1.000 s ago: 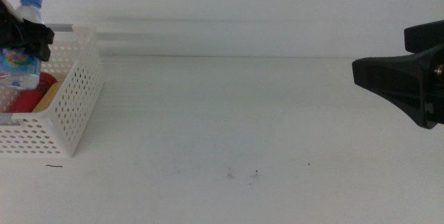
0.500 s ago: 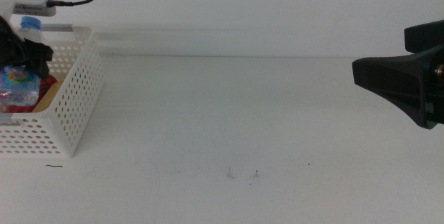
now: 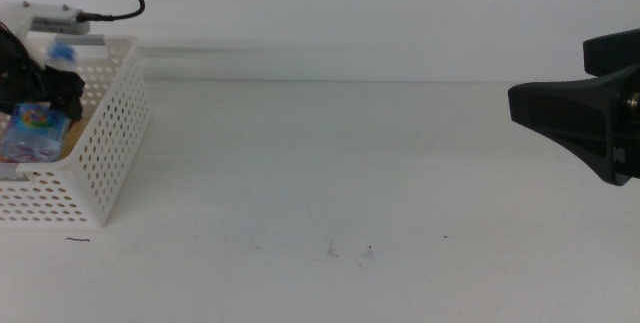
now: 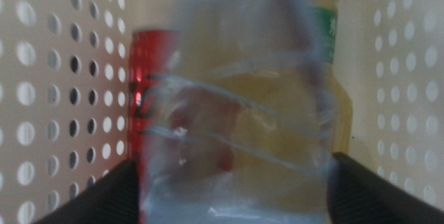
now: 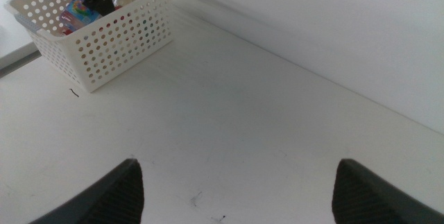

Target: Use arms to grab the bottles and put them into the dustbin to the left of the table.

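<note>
Trouble, if any, lies in the release — the left end effector (image 3: 30, 93) is releasing the water bottle (image 4: 236, 106) inside the dustbin (image 3: 110, 153) at the desk's (image 3: 350, 183) left edge, directly over the red can (image 4: 149, 78) and tea bottle (image 4: 326, 78). Opening too high could bounce it off them. The right end effector (image 5: 236, 182) waits spread apart over the desk's right side.

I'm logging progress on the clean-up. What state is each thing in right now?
water bottle: being released from the left gripper's jaws, lowered inside the dustbin
red can: lying in the dustbin
yellow tea bottle: lying in the dustbin beside the can
dustbin: upright at the table's left end
left gripper: over the dustbin, opening to release the water bottle
right gripper: open, waiting above the bare table
</note>
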Robot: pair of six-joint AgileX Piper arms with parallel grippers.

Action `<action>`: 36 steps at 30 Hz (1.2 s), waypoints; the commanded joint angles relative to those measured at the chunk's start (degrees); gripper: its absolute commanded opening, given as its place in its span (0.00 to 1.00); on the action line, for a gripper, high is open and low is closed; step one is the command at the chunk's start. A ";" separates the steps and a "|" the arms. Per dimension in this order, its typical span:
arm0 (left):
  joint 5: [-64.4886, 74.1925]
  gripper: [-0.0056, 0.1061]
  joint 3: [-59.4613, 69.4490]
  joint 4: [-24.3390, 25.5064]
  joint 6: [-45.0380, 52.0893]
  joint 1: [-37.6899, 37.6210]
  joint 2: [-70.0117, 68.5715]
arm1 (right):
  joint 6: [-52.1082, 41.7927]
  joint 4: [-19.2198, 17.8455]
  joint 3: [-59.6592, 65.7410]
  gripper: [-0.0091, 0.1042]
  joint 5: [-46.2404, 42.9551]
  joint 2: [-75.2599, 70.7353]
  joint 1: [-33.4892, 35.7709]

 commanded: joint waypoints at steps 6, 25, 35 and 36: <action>0.40 0.89 -0.73 -1.47 2.49 0.20 -1.42 | -0.19 -0.14 -0.50 0.83 -0.45 -0.19 -0.51; -4.78 0.89 7.02 1.77 -5.70 -14.93 -21.26 | -0.19 -0.14 -0.50 0.83 -0.45 -0.19 -0.51; -16.71 0.89 24.23 1.15 -5.54 -25.80 -41.70 | -0.19 -0.14 -0.50 0.83 -0.45 -0.19 -0.51; -17.05 0.89 25.35 0.75 -5.54 -26.26 -43.90 | -0.19 -0.14 -0.50 0.83 -0.45 -0.19 -0.51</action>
